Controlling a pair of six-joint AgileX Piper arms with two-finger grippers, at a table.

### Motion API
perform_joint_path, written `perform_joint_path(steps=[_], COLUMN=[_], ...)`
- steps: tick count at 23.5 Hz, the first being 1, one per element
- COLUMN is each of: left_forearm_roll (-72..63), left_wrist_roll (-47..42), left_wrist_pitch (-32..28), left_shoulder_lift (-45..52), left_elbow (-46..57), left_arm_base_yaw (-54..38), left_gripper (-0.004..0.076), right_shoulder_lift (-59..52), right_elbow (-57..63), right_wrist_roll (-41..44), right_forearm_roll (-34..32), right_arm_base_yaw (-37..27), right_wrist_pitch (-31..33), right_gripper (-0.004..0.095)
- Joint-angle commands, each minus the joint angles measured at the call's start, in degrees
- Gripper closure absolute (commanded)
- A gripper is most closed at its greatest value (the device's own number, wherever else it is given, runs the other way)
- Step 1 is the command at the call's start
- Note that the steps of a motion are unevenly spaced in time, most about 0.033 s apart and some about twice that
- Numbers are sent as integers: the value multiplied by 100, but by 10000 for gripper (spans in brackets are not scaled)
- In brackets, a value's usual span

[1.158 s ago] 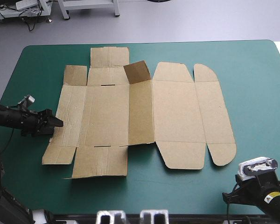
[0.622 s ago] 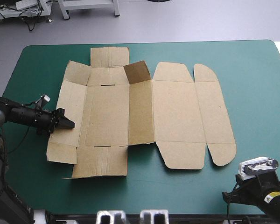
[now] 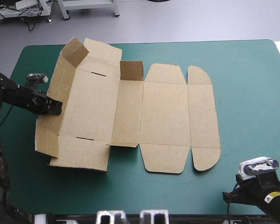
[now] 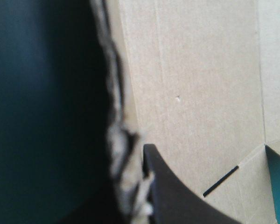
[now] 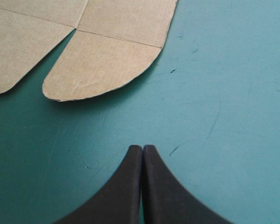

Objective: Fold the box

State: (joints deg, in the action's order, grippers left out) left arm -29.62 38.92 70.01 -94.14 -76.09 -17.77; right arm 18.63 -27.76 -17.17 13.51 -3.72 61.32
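Box (image 3: 163, 116) sits mid table (image 3: 252, 84), mostly flat, left wall tilted up. Left gripper (image 3: 56, 106) clamps that wall's outer edge. Right gripper (image 5: 143, 154) closed, empty, near the front right corner, with the box's rounded flap just ahead.

Nothing legible shows in any view: no word, number or brand. The box (image 3: 163, 112) is plain brown board on every panel in sight. The right arm (image 3: 247, 193), at the table's near edge, bears a small yellow sticker (image 3: 269, 198) with a dark mark, too small to read.
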Motion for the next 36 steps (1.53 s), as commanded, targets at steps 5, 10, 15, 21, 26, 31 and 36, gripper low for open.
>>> perform_joint_path(steps=[5, 10, 15, 21, 26, 31, 36], left_forearm_roll=[578, 1555, 2315, 2641, 3594, 5054, 6547], left_wrist_roll=[459, 951, 978, 1791, 2247, 1261, -73], left_wrist_pitch=[429, 167, -726, -2087, -2151, -1893, -2045], left_shoulder_lift=[599, 599, 599, 599, 599, 599, 599], left_elbow=[-1240, -1832, -2151, -2192, -2192, -2073, -1568], left_arm_base_yaw=[1098, 2150, 2965, 4079, 5158, 6082, 6590], left_gripper=[729, 733, 734, 734, 734, 734, 734], right_shoulder_lift=[60, 60, 60, 60, 60, 60, 60], right_elbow=[-124, -124, -124, -124, -124, -498, -1627], right_wrist_roll=[16, 16, 16, 16, 16, 16, 88], right_forearm_roll=[53, 53, 53, 53, 53, 88, 160], right_arm_base_yaw=[15, 15, 15, 15, 15, 15, 15], right_wrist_pitch=[-297, -297, -297, -297, -320, -310, 87], right_gripper=[931, 931, 931, 932, 931, 928, 928])
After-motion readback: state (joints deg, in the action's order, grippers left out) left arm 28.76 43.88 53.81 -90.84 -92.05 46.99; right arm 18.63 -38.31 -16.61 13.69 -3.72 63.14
